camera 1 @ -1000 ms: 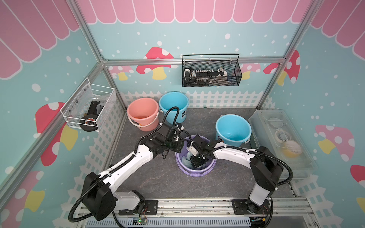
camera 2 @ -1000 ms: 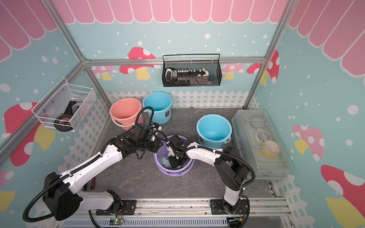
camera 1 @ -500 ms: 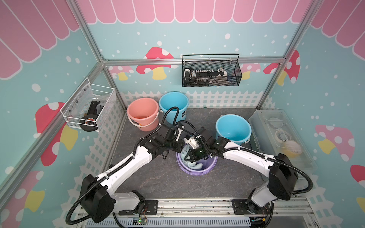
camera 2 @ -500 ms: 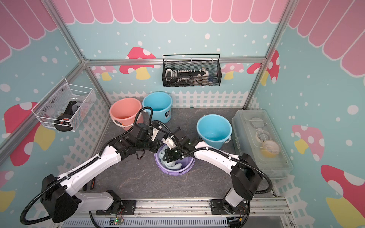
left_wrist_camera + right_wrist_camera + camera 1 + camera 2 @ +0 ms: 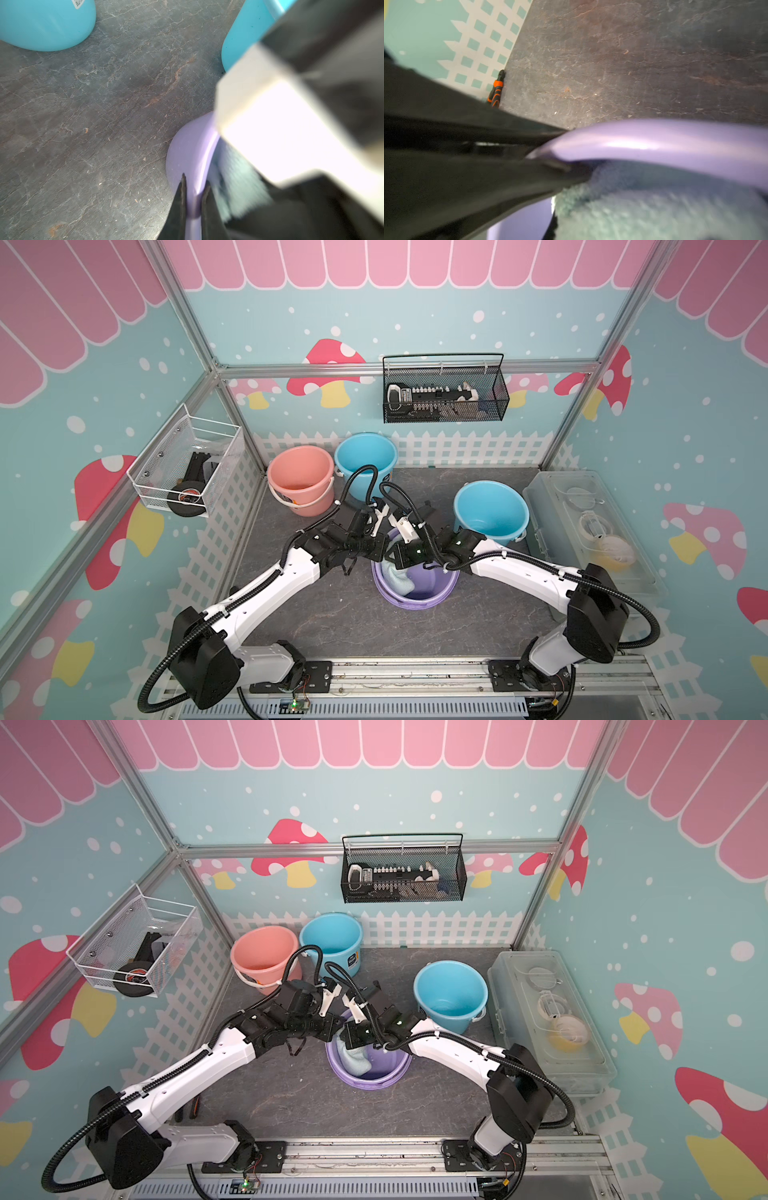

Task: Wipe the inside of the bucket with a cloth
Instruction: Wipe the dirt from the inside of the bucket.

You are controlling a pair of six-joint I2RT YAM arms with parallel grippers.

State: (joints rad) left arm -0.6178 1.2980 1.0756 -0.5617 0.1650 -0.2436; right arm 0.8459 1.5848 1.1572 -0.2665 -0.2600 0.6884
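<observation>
Clock face laid on the table, 12 o'clock at the back wall.

**Near edge.** A metal rail (image 5: 399, 676) carries both arms. An orange-and-black tool (image 5: 496, 89) lies against the picket-printed side wall at 8 o'clock.

**Centre.** The purple bucket (image 5: 417, 605) is smooth glossy plastic with a rolled rim. It stands upright on the dark, slate-veined tabletop (image 5: 332, 614).
- The left gripper (image 5: 194, 187) stays clamped on the rim at the bucket's 10 o'clock, one finger outside the wall and one inside.
- The right gripper (image 5: 394, 561) was sunk in the bucket's middle a second ago, with its arm folded. It has since swung across to just inside the wall at 10 o'clock, beside the left one, with the arm stretched out. It is closed on the cloth (image 5: 398, 577).
- The cloth is fluffy pale mint pile. It has travelled with the gripper and now lies bunched inside the bucket against the inner wall, from 11 round to 8 o'clock.

**Farther.**
- At 2 o'clock stands the near blue bucket (image 5: 490, 506), round, with its smooth interior on view.
- At 3 o'clock is a clear lidded box (image 5: 552, 493) holding pale round items, one of them yellowish.
- At 11 o'clock a pink bucket (image 5: 299, 472) stands just beside the far blue bucket (image 5: 365, 454).

**Walls.** A white wire basket (image 5: 224, 472) at 9 o'clock holds a black roll (image 5: 187, 502). A black mesh basket (image 5: 494, 406) at 12 o'clock holds black-and-white hardware.
</observation>
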